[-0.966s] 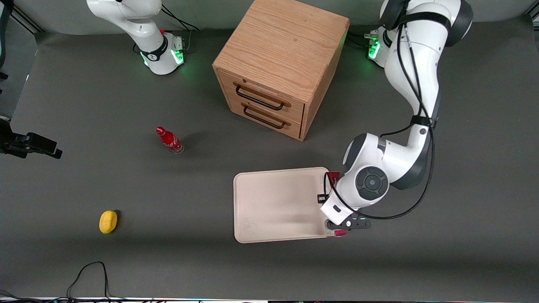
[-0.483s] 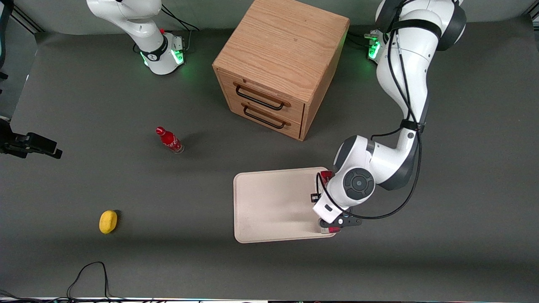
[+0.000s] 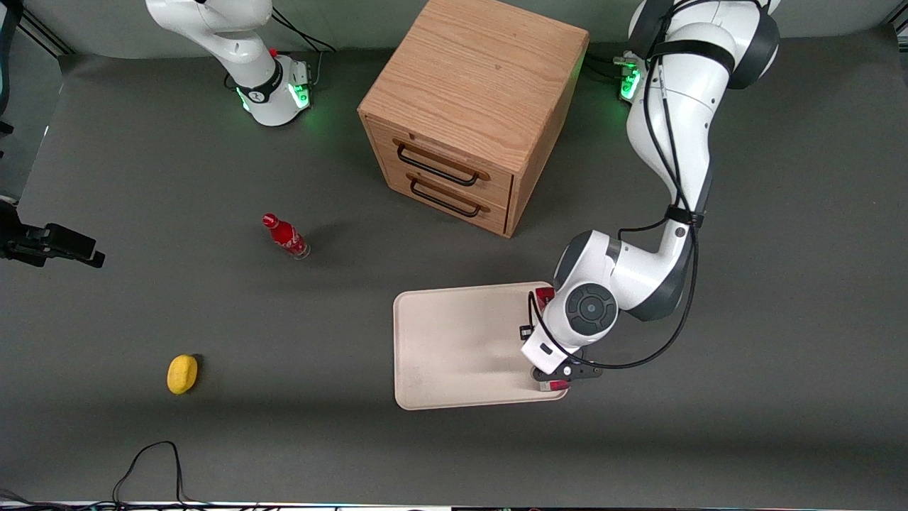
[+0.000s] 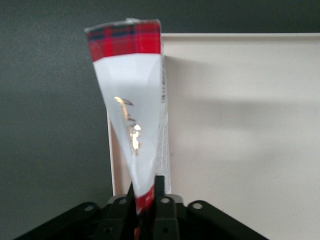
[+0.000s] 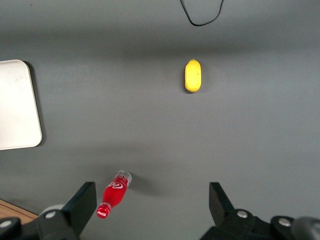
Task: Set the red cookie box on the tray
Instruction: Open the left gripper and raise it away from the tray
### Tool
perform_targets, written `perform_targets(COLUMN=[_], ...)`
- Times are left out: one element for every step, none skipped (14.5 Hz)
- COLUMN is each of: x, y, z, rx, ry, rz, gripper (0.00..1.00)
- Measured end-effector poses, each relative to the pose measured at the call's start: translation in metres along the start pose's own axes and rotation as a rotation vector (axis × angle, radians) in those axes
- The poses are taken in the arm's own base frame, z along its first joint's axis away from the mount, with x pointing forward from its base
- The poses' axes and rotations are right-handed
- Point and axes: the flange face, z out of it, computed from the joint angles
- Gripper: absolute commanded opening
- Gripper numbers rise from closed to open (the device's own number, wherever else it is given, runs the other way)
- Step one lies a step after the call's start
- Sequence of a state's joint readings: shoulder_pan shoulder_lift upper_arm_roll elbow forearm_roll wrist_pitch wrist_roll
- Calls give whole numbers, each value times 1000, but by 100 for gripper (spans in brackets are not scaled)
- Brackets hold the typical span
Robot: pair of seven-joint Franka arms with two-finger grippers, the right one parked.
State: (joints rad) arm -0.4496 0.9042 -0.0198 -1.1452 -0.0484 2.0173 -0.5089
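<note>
The red cookie box point(image 4: 132, 100), red tartan at its end with a white face and gold lettering, hangs along the tray's edge toward the working arm's end. My left gripper point(image 4: 146, 192) is shut around its middle. In the front view the wrist covers most of the box; only its red ends point(image 3: 545, 295) show. The cream-white tray point(image 3: 461, 341) lies flat on the grey table, and its bare floor point(image 4: 240, 125) spreads beside the box. Whether the box touches the rim I cannot tell.
A wooden two-drawer cabinet point(image 3: 468, 113) stands farther from the front camera than the tray. A small red bottle point(image 3: 285, 236) and a yellow fruit point(image 3: 182, 374) lie toward the parked arm's end. A black cable point(image 3: 149, 454) loops near the front edge.
The left arm has lowered the box a little at the tray's edge. The grip has not changed.
</note>
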Motion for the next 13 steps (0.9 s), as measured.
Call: perform_targets(x=[0, 1, 2, 2, 2, 1, 1, 1, 1, 0, -2, -7, -13], y=[2, 3, 4, 4, 4, 1, -7, -21, -43, -71, -102, -133, -163], z=[-2, -5, -12, -23, -39, -59, -82, -108, -137, -165, -190, -213, -233], rx=[-2, -6, -11, -16, -20, -17, -11, -3, 3, 8, 15, 23, 28], ry=[10, 22, 34, 47, 60, 65, 67, 66, 67, 68, 64, 56, 48], rz=[3, 6, 7, 8, 9, 8, 7, 10, 18, 19, 11, -3, -18], gripper=[100, 100, 100, 100, 100, 100, 100, 100, 100, 100, 100, 100, 100])
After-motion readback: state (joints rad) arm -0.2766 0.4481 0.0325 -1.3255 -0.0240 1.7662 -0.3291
